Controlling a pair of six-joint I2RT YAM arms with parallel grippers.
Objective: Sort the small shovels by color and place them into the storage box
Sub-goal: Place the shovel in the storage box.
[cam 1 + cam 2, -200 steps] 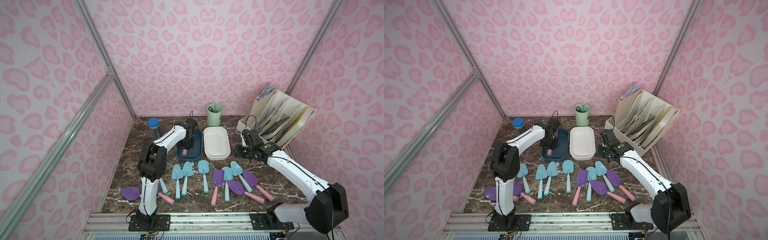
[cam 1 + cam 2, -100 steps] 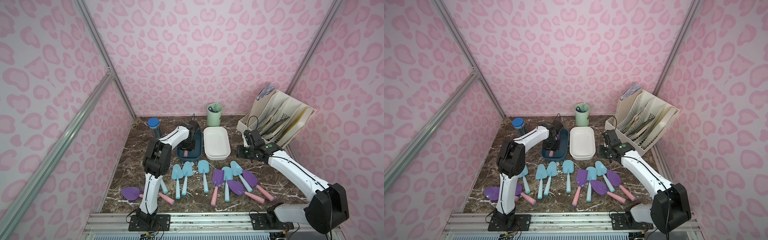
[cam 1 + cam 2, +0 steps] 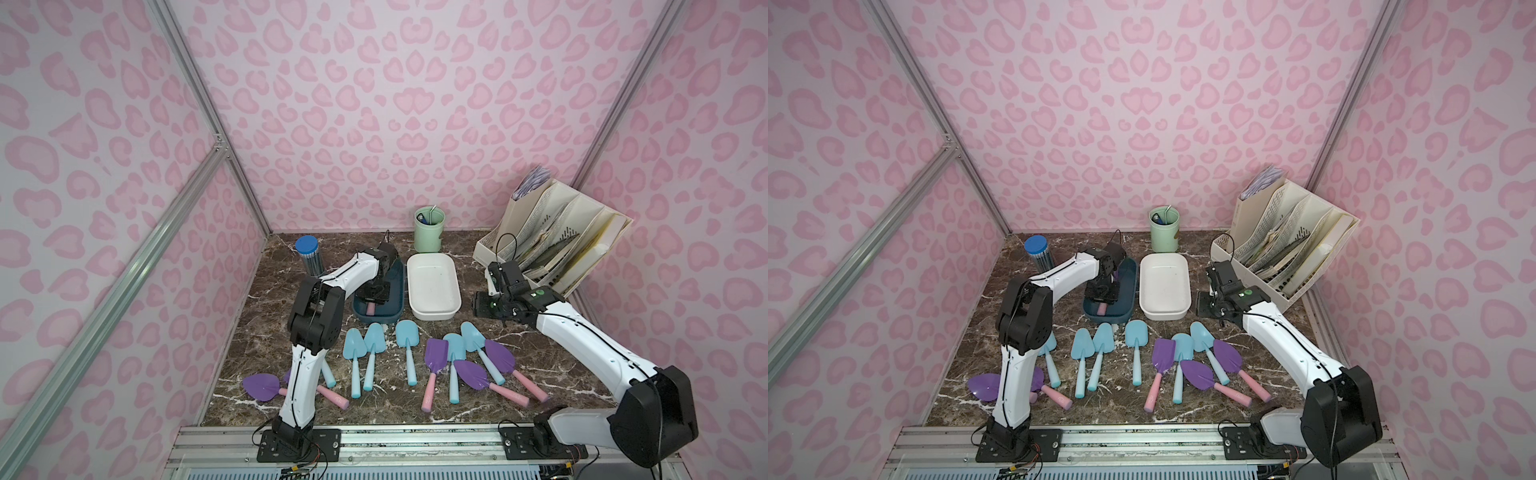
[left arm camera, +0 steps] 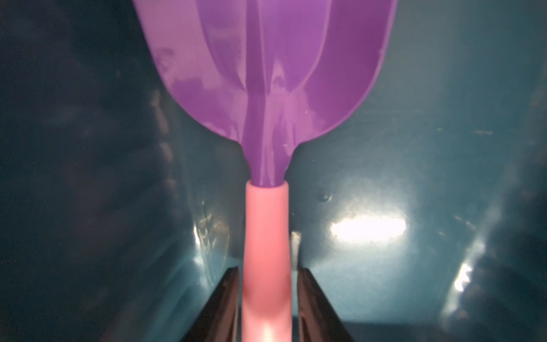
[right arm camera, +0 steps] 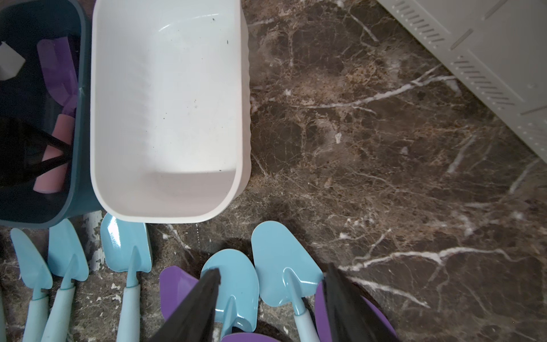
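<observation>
in both top views the left gripper sits low inside the dark teal box, over a purple shovel whose pink handle end points toward the robot's base. the white box just beside it holds nothing. the right gripper hangs beside the white box, and is the arm nearer to two of the blue shovels lying on the table, handles toward the base.

the left wrist view shows what the top views hide. the fingers flank the handle along its long axis, with a sliver of box floor visible beside one, so we judge the shovel released and lying in the box.

the right wrist view shows the right fingers spread and empty above two blue blades.
</observation>
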